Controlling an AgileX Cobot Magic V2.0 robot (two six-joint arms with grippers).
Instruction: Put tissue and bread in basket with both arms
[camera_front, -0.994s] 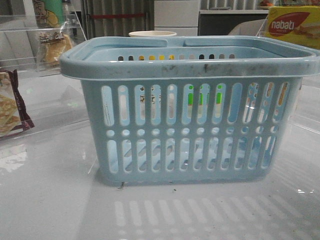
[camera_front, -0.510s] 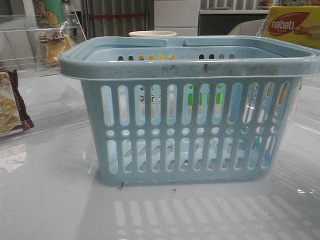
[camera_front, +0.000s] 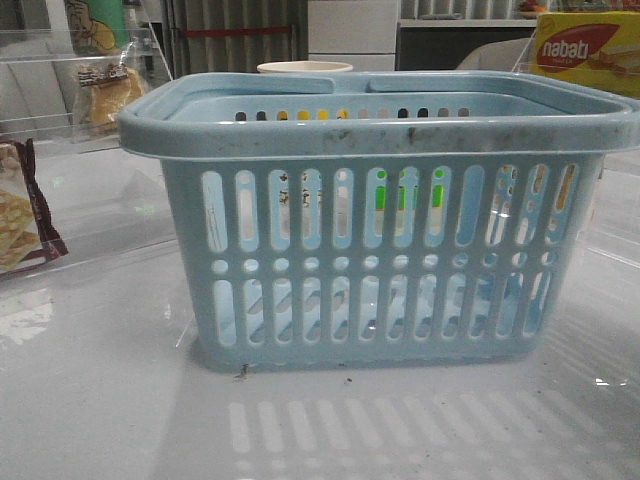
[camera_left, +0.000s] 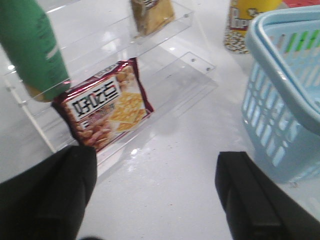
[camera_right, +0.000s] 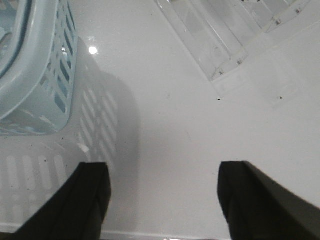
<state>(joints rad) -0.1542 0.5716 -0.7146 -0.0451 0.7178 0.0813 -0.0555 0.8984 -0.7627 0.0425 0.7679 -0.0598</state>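
Light-blue plastic fills the middle of your front view: the basket (camera_front: 375, 215) stands upright on the white glossy surface (camera_front: 100, 400), and its slotted wall faces you. You cannot see the bottom of the basket from here. A pale cup rim (camera_front: 305, 68) shows just behind its far rim.

At the left edge of the surface you see a clear acrylic shelf (camera_left: 165, 65). On an upper step of it, the bread (camera_front: 105, 92) leans in its clear bag; the left wrist view shows it too, cut by the frame. On the lower step a maroon-edged cracker packet (camera_left: 105, 110) leans, and a green bottle (camera_left: 32, 47) is near it. A yellow nabati box (camera_front: 585, 52) sits toward the far right corner.

Your left end effector (camera_left: 155, 195) is released, its fingers wide apart over bare surface between the shelf and the basket, holding nothing. Your right end effector (camera_right: 162, 200) is also released, over bare surface beside the basket, with another clear rack (camera_right: 225, 35) beyond it.

You cannot see the tissue in any view.
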